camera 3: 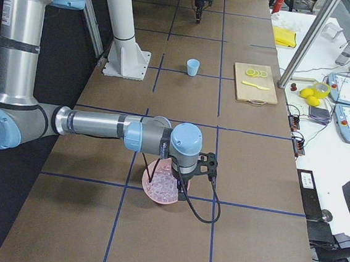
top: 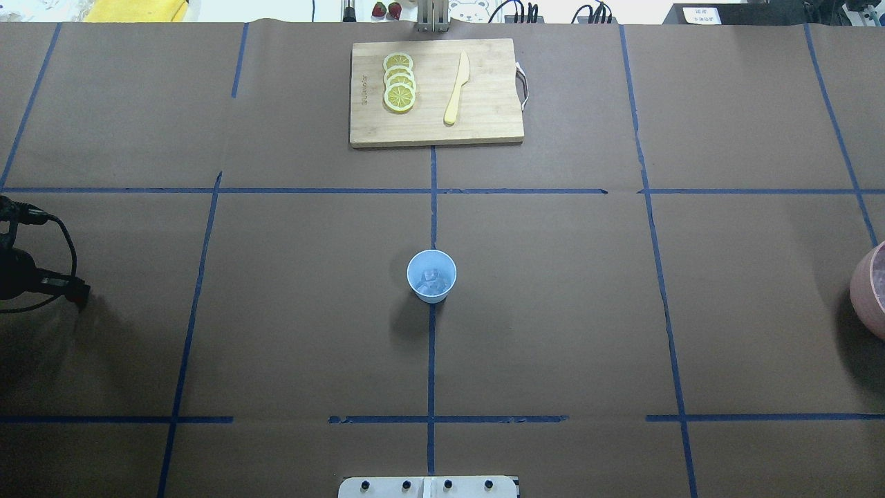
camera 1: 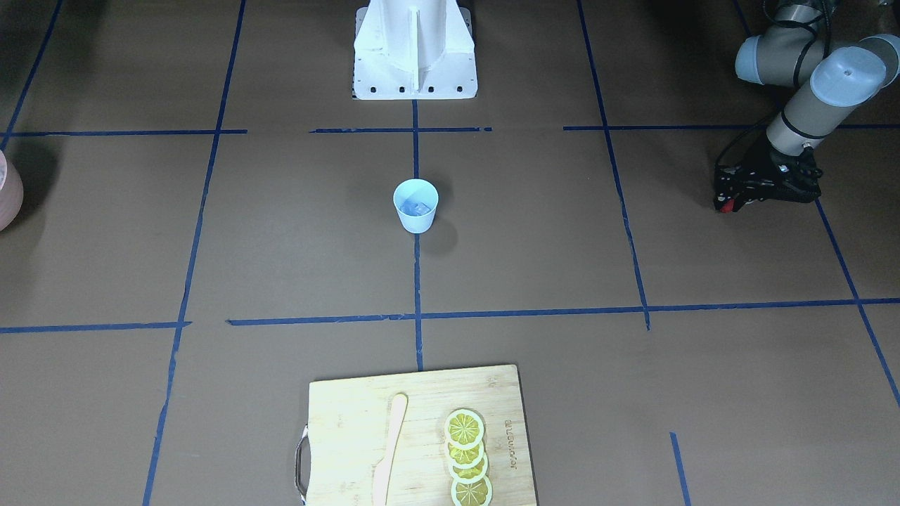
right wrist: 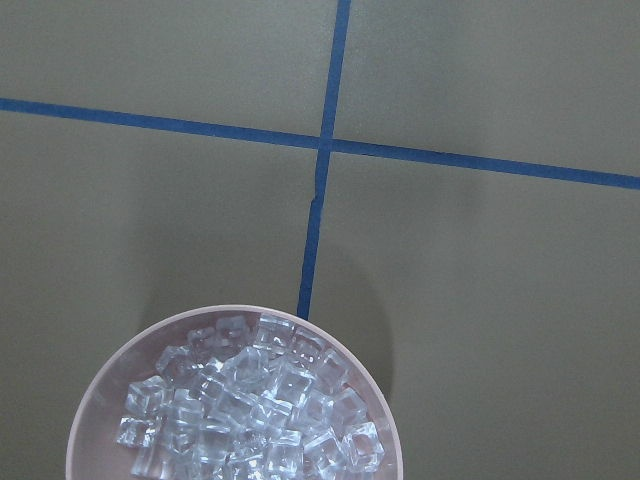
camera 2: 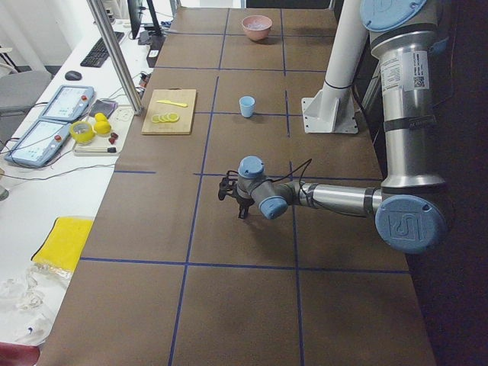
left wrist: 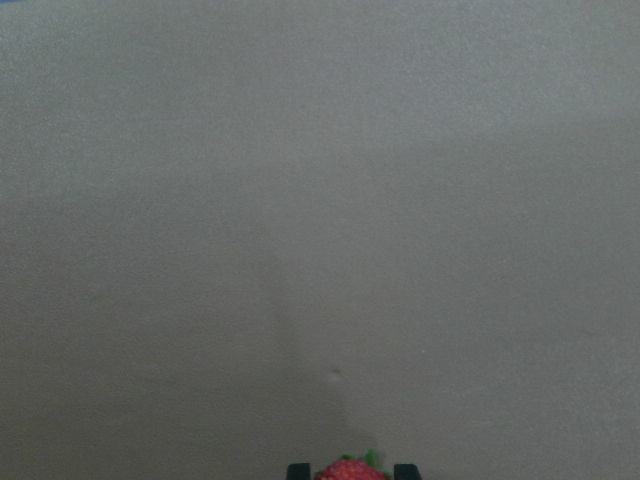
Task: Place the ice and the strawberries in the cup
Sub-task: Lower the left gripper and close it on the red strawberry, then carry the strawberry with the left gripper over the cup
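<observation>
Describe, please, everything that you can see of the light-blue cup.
The cup is small, light blue and seemingly plastic. It tapers toward its base, with a round rim and no handle. It stands upright near the middle of the table, on a blue tape line. A few clear ice cubes lie inside it. Nothing else touches it.

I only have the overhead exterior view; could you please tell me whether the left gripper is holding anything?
Observer: Yes. The left wrist view shows the strawberry between the fingertips of the left gripper.
Operator: Thanks. What is in the pink bowl at my right edge?
Observer: The right wrist view shows it heaped with ice cubes.
Operator: And the other arm?
Observer: In the exterior right view the right gripper hangs above that bowl; open or shut, I cannot tell.
</observation>
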### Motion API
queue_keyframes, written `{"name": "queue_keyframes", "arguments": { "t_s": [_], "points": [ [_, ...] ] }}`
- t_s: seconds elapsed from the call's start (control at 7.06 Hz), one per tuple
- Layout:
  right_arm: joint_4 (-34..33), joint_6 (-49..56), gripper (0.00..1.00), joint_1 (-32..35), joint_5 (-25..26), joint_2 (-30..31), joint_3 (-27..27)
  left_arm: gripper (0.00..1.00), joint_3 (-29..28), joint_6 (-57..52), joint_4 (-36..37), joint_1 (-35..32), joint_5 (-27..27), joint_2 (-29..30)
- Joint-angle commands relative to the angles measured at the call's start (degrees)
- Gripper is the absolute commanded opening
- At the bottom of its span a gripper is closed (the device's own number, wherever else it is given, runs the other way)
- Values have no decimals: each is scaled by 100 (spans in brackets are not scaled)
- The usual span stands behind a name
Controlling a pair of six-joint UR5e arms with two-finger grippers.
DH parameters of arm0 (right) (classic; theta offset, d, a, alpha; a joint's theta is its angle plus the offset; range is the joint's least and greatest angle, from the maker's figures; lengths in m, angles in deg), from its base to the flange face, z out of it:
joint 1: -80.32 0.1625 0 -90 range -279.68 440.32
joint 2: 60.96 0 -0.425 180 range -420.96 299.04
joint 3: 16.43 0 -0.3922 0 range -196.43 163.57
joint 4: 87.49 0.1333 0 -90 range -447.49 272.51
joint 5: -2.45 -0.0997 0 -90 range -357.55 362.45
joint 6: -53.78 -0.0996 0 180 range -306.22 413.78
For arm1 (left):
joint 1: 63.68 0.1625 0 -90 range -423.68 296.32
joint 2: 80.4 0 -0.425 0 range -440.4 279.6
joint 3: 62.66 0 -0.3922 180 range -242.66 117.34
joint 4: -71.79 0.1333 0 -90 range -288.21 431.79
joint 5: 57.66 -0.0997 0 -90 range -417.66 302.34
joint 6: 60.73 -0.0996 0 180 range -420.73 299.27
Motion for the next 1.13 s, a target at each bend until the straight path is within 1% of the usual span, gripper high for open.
{"name": "queue_keyframes", "arguments": {
  "t_s": [0.0, 0.14, 0.42, 0.57, 0.71, 0.99],
  "points": [
    [0, -9, 100, 0, -1, 0, 33, 0, 248, -20, 273, -183, 369, 42],
    [0, -9, 100, 0, -1, 9, 51, 0, 685, -64, 876, -437, 519, 59],
    [0, -9, 100, 0, -1, 9, 51, 0, 1922, -73, 2570, -457, 521, 191],
    [0, -9, 100, 0, -1, 9, 51, 0, 2381, -82, 3361, -457, 529, 496],
    [0, 0, 100, 0, -1, 9, 51, 0, 2594, -73, 4109, -448, 530, 1030],
    [0, -9, 100, 0, -1, 18, 51, 0, 2483, -64, 5577, -239, 495, 2548]
  ]
}}
